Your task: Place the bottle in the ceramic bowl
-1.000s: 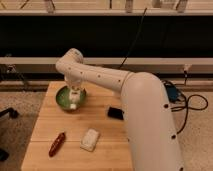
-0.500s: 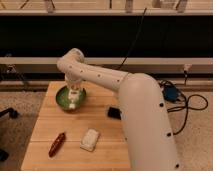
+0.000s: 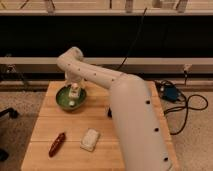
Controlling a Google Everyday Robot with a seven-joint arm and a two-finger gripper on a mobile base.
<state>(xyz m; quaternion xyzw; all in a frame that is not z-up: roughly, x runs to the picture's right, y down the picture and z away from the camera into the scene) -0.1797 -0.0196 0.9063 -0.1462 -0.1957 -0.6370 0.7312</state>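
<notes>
Little has moved: my gripper [image 3: 74, 91] still hangs over the green ceramic bowl [image 3: 64, 98], with the pale bottle [image 3: 74, 90] upright; no label readable.

The pincer [image 3: 74, 90] hangs at the far left of the wooden worktop [image 3: 107, 132]. Near the worktop's front left corner lies a red chili [image 3: 56, 144], slanted, its upper end pointing toward the back right. Just right of it, apart from it, a pale sponge [image 3: 90, 139] lies flat. A dark thing [image 3: 109, 111] shows mid-worktop, mostly hidden. On the floor to the right sits a blue box [image 3: 171, 93] with black cables [image 3: 192, 107] looping beside it. A metal rail [image 3: 30, 61] runs along the back.
</notes>
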